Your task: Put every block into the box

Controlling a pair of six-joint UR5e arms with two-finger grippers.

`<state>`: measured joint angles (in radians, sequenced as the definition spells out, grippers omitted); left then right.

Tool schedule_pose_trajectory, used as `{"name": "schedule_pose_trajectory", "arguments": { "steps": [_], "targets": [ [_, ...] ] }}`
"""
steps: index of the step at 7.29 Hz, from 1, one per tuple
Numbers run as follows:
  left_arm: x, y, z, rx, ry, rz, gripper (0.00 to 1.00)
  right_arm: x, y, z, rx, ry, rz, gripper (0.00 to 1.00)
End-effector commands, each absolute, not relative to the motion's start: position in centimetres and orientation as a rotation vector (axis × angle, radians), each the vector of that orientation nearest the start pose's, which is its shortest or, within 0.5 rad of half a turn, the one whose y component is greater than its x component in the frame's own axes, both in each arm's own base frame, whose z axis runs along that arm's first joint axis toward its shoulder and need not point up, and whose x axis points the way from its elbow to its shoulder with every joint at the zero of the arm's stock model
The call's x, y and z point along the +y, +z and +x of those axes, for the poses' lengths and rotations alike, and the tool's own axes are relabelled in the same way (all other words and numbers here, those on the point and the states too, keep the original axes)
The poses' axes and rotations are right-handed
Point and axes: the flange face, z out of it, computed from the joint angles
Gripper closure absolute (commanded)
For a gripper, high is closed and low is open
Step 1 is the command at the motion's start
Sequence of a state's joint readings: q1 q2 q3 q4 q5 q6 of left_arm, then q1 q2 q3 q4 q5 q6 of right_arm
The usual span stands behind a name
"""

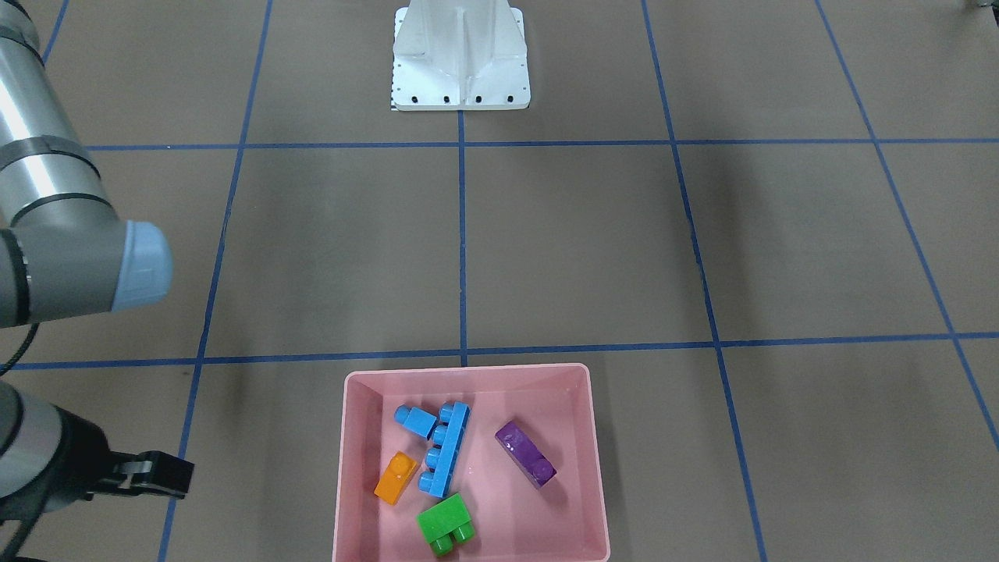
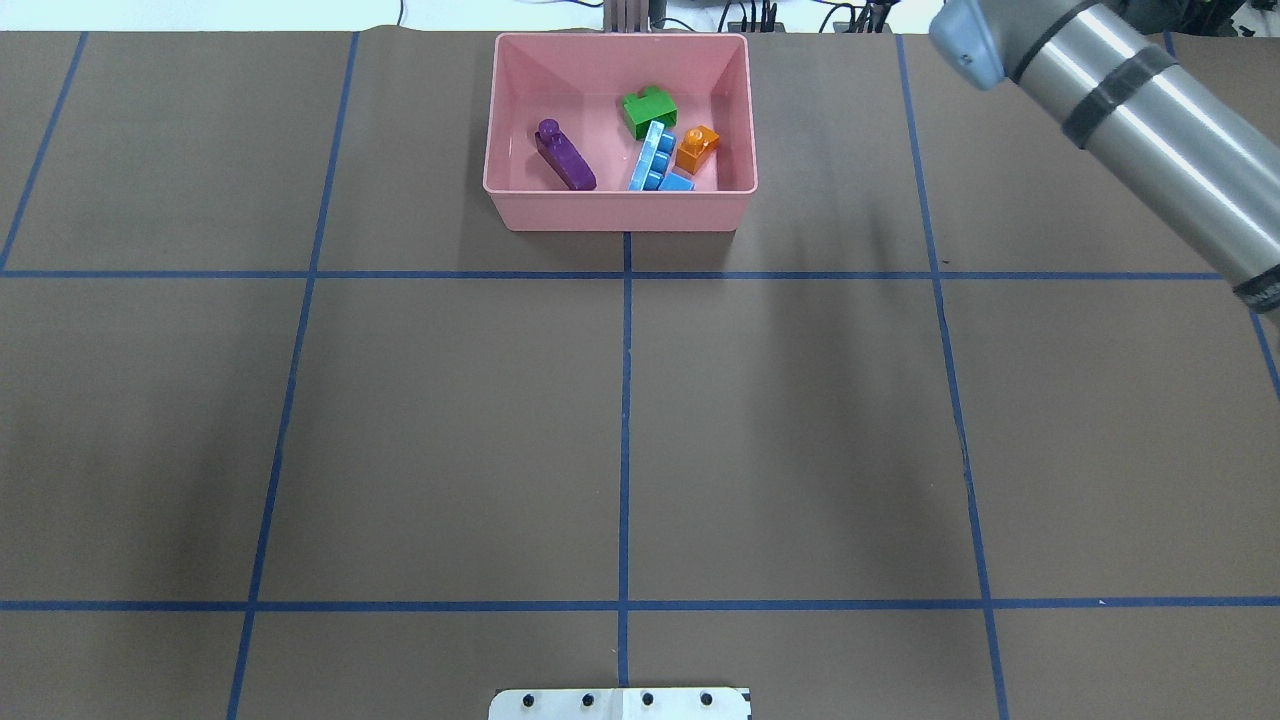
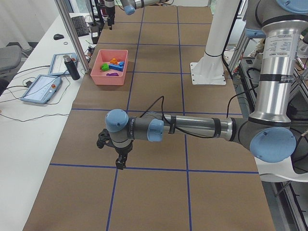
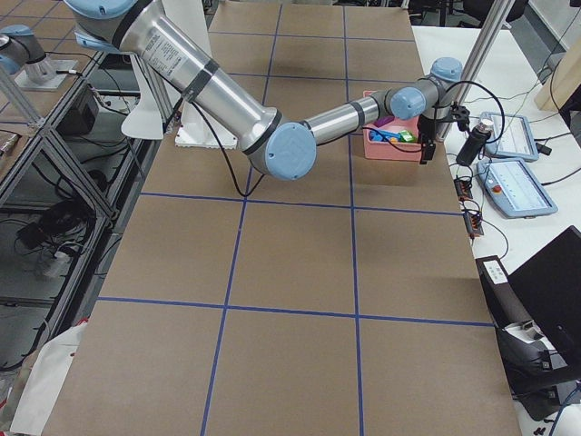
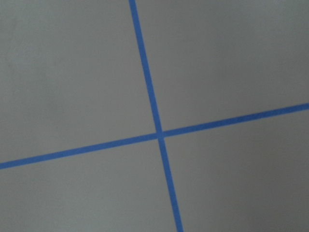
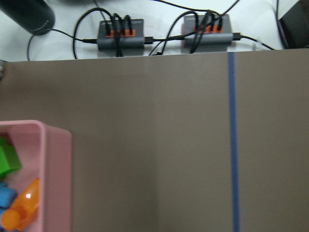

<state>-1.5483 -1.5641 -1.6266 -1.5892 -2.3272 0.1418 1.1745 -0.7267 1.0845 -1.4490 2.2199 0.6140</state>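
All five blocks lie inside the pink box (image 1: 468, 371): the orange one-stud (image 1: 396, 478), the small light-blue (image 1: 416, 421), the long light-blue (image 1: 446, 451), the purple oblong (image 1: 526, 453) and the green two-stud (image 1: 445, 521). The box also shows at the table's far edge in the overhead view (image 2: 620, 212). My right gripper (image 1: 168, 474) hangs beside the box, off its orange-block side, with nothing seen in it; I cannot tell how its jaws stand. My left gripper (image 3: 120, 162) hovers low over a tape crossing far from the box; I cannot tell whether it is open or shut.
The white robot base (image 1: 460, 58) stands at the table's robot-side edge. The right arm's forearm (image 2: 1130, 120) crosses the far right corner. Beyond the table's far edge lie cable hubs (image 6: 120, 36), a black bottle (image 3: 72, 67) and tablets (image 3: 41, 89).
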Motion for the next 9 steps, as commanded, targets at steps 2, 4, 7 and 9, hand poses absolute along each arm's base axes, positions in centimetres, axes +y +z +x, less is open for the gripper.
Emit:
{"name": "schedule_pose_trajectory", "arguments": {
  "steps": [2,4,7,9],
  "targets": [
    [-44.0,63.3,-5.8,0.750,0.178,0.103,0.00,-69.2,50.9,-9.0,-0.702,-0.117,0.129,0.00],
    [-45.0,63.3,-5.7,0.752,0.174,0.098,0.00,-59.6,61.0,0.2,-0.674,-0.072,0.085,0.00],
    [-45.8,61.8,-5.7,0.760,0.186,0.123,0.00,-48.0,62.5,4.1,-0.661,0.021,-0.032,0.00],
    [-46.1,60.8,-5.7,0.758,0.200,0.145,0.00,-45.0,61.9,4.3,-0.657,0.021,-0.024,0.00]
  ]
}}
